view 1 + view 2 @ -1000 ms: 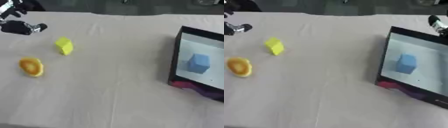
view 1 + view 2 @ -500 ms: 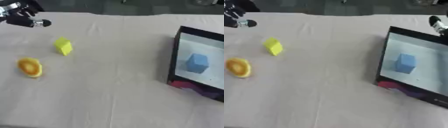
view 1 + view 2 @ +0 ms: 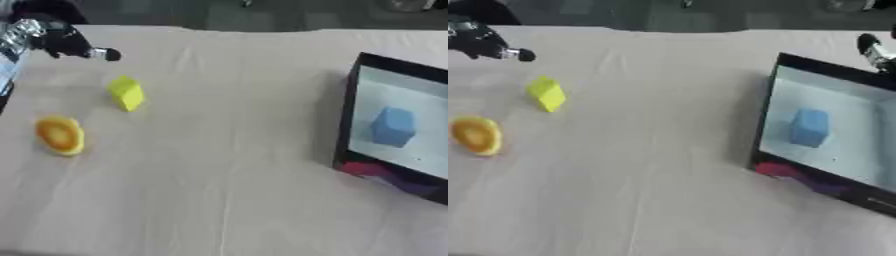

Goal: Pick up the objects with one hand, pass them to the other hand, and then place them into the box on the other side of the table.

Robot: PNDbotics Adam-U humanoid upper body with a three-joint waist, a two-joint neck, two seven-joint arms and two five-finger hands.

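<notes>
A yellow block (image 3: 127, 92) lies on the cloth at the left, and an orange rounded object (image 3: 59, 135) lies nearer me, further left. My left hand (image 3: 61, 41) hovers at the top left, above and to the left of the yellow block. It is open and holds nothing, with one finger (image 3: 103, 54) reaching out to the right. A black-rimmed box (image 3: 348, 112) sits at the right with a blue cube (image 3: 392, 126) inside. Only a tip of my right hand (image 3: 871, 50) shows, behind the box's far rim.
A beige cloth (image 3: 227, 165) covers the table. Something red and purple (image 3: 378, 174) lies at the box's near edge. The table's dark far edge runs along the top.
My left hand has shifted to the right, nearer the yellow block. The blocks, the box and my right hand have not moved.
</notes>
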